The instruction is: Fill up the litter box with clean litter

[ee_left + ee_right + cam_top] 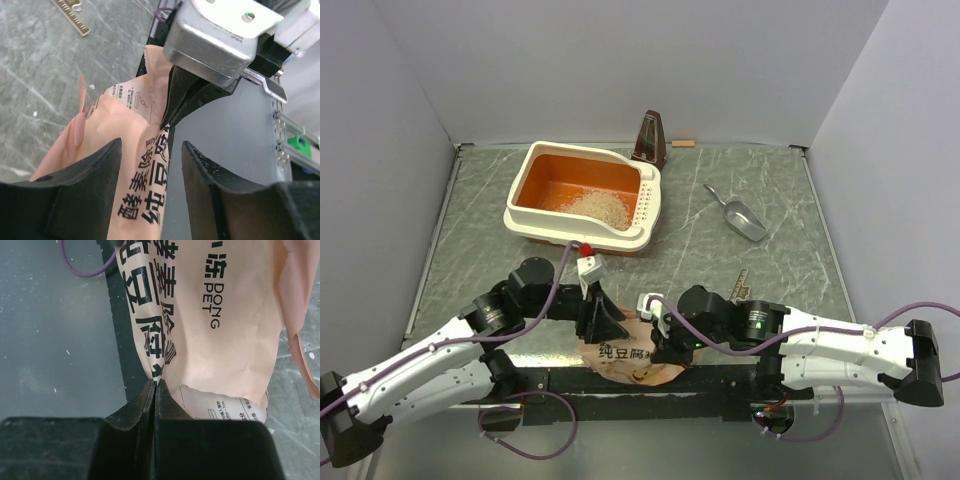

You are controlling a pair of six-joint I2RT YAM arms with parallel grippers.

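Observation:
The cream-white litter box (534,221) with an orange inside stands at the back centre of the table. A heap of pale litter (596,207) lies in it near the slotted rim. A crinkled tan bag (628,359) with black Chinese text lies at the near edge between my grippers. My right gripper (156,383) is shut on a folded edge of the bag (225,330). My left gripper (150,172) is open, its fingers either side of another fold of the bag (145,195), which lies against the left finger. In the top view the left gripper (607,326) and right gripper (661,346) face each other.
A metal scoop (741,218) lies right of the box. A dark brown metronome-shaped object (650,140) and a small wooden piece (682,143) stand by the back wall. A thin ribbed strip (741,284) lies near the right arm, also in the left wrist view (72,18).

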